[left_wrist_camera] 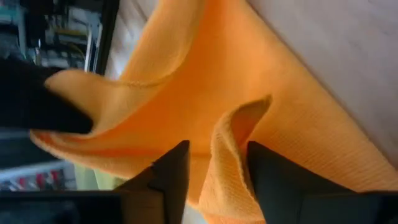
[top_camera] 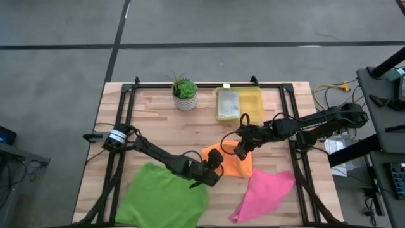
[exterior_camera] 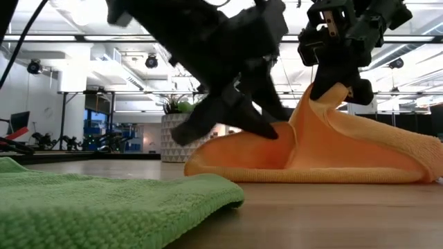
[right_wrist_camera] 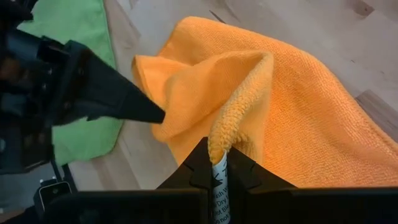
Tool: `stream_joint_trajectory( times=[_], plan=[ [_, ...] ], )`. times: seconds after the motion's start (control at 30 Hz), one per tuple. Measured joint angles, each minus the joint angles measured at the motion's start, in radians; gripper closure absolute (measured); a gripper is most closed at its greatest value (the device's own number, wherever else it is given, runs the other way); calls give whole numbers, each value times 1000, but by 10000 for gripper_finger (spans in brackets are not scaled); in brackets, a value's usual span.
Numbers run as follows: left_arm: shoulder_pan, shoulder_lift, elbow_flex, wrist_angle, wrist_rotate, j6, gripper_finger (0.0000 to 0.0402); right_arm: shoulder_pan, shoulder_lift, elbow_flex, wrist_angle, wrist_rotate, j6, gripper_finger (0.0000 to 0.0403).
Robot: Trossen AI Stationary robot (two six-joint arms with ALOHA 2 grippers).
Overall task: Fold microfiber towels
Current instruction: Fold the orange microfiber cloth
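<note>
The orange towel (top_camera: 232, 166) lies mid-table. One part of it is pulled up into a peak (exterior_camera: 325, 97). My right gripper (right_wrist_camera: 217, 152) is shut on that peak, above the towel's far side. My left gripper (left_wrist_camera: 219, 146) is at the towel's near left part, open, its fingers on either side of a raised fold (left_wrist_camera: 235, 130). The green towel (top_camera: 161, 196) lies flat at the near left. The pink towel (top_camera: 262, 193) lies at the near right. A light grey towel (top_camera: 228, 106) sits in the yellow bin. My left gripper has a raised fold of the orange towel (left_wrist_camera: 231, 155) between its two fingers. One finger (left_wrist_camera: 267, 168) lies against the fold's side, and a gap shows at the other finger. The fingers come slanting down from the table's left. My right gripper pinches the orange towel's hemmed edge (right_wrist_camera: 219, 134) between its two fingers, right at the white label (right_wrist_camera: 217, 183). The fingers slant down from the table's right. The held edge is lifted into a peak, and the rest of the towel lies on the table.
A potted plant (top_camera: 185, 94) and the yellow bin (top_camera: 253, 101) stand at the far edge. Black rails (top_camera: 126, 114) run along the table's left and right sides. Bare wood shows between the towels and the far objects.
</note>
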Motion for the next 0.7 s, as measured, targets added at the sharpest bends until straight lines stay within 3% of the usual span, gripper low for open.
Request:
stream_joint_trajectory(
  times=[0.17, 0.33, 0.57, 0.7],
  plan=[
    [33, -26, 60, -248, -1, -331, 380, 1, 0, 0, 12, -1, -28, 394],
    [78, -100, 72, -438, -25, -656, 399, 9, -8, 4, 36, -1, -100, 394],
    [131, -358, -17, -482, -145, -677, 401, -9, -53, 108, -64, 19, -342, 394],
    [220, -532, -91, -460, -165, -589, 401, -60, -61, 286, -321, 198, -517, 394]
  ],
)
